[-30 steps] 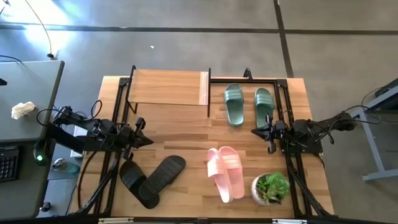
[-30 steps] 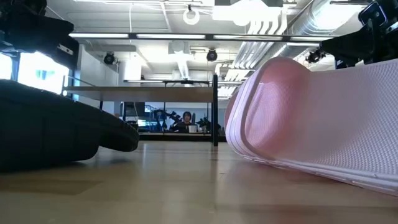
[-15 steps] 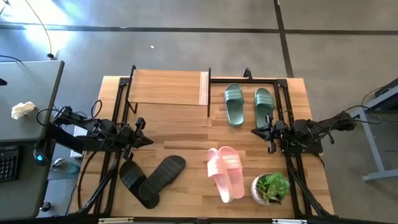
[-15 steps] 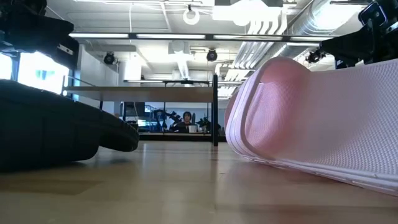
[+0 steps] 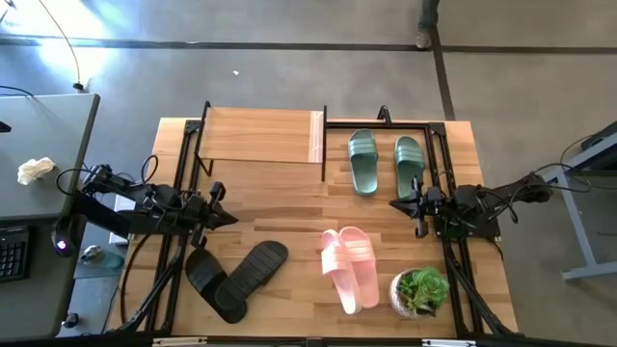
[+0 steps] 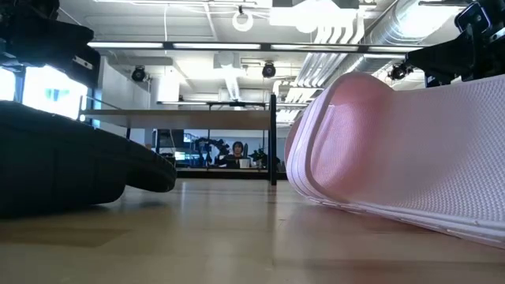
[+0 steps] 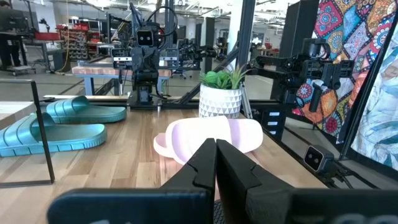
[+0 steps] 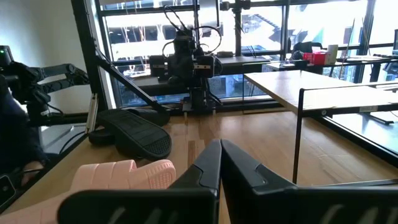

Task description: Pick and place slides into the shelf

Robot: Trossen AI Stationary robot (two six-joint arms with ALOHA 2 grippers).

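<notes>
The shelf (image 5: 260, 135), a light plank on a thin black frame, stands at the table's far left. The sage green slides (image 5: 386, 161) lie side by side on their soles right of it. The pink slides (image 5: 349, 266) lie overlapping near the front, right of centre. The black slides (image 5: 236, 280) lie in a V at the front left. My left gripper (image 5: 229, 219) hovers shut at the left edge, above the black pair. My right gripper (image 5: 393, 204) hovers shut at the right, between the green and pink pairs.
A potted plant (image 5: 420, 290) in a white pot stands at the front right corner, beside the pink slides. The middle of the table (image 5: 289, 207) between the two grippers is bare wood. A grey desk (image 5: 39, 164) stands left of the table.
</notes>
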